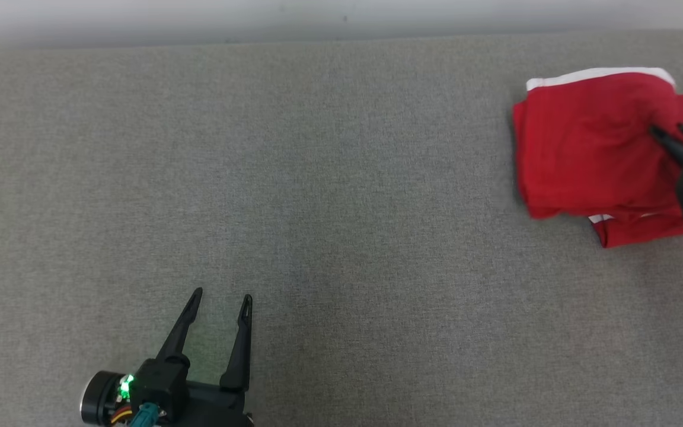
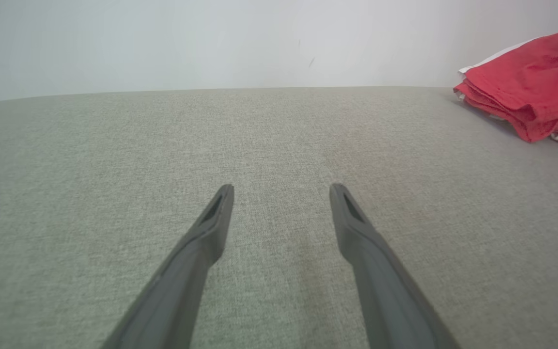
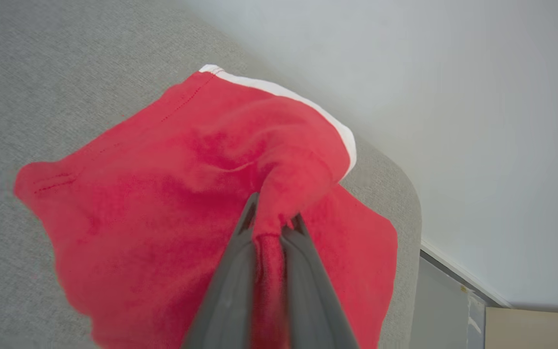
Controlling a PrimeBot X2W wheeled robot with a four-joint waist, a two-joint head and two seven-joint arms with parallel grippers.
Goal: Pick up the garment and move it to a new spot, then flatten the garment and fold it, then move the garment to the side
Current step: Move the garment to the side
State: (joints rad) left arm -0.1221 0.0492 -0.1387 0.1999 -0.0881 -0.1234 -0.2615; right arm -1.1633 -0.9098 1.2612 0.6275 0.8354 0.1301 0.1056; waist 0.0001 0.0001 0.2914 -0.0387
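Right gripper (image 3: 275, 218), nearly closed, pinches a raised ridge of the folded red garment (image 1: 578, 148) at the head view's three o'clock. The bundle is near-square with no clear long axis; its white band (image 1: 599, 76) faces twelve o'clock. Left gripper (image 1: 223, 295), spread wide and holding nothing, sits at seven o'clock over the grey fabric surface (image 1: 318, 178). A pale wall (image 1: 199, 18) stands behind.

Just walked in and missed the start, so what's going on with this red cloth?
The robot's right gripper has its fingers shut on a pinch of the folded red garment, which lies at the far right of the grey padded surface. The left gripper is open and holds nothing, hanging over bare surface well apart from the garment.
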